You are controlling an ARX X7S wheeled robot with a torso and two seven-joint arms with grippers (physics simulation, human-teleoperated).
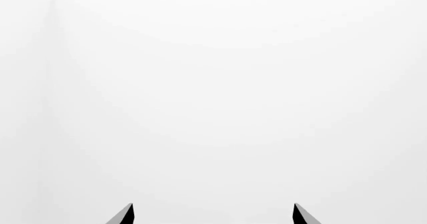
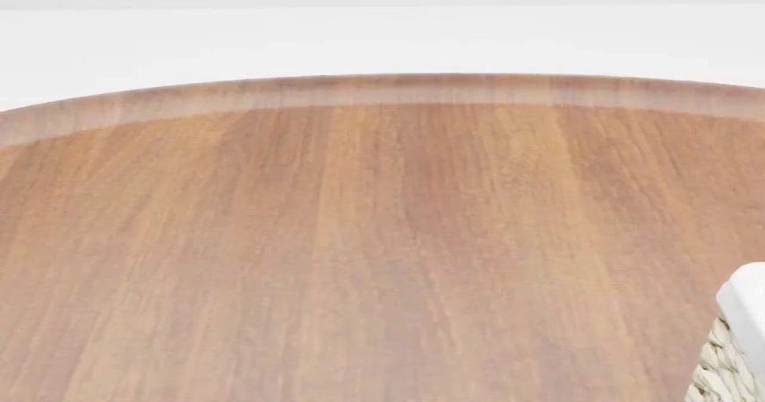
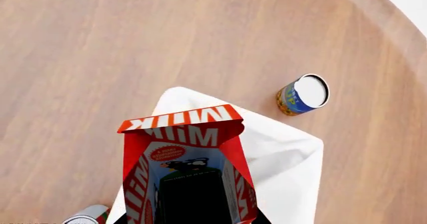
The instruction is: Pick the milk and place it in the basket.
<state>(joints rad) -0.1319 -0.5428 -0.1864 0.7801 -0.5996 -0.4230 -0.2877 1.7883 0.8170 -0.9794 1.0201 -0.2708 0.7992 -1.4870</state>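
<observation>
Red gable-top milk carton [image 3: 183,159] with white lettering, clamped in right pincer [image 3: 193,216], held above white-lined basket [image 3: 280,154] on wooden tabletop [image 3: 100,59], blue-yellow can [image 3: 303,94] nearby, left pincer [image 1: 213,215] spread apart, empty.

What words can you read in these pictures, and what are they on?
"Milk" - white letters on the red top of the milk carton, seen upside down in the right wrist view, and again on its red sides.
Small red oval label on the carton's front: too small to read.
Yellow print on the blue can: too blurred to read.
The table, basket and left wrist view show no words.
</observation>
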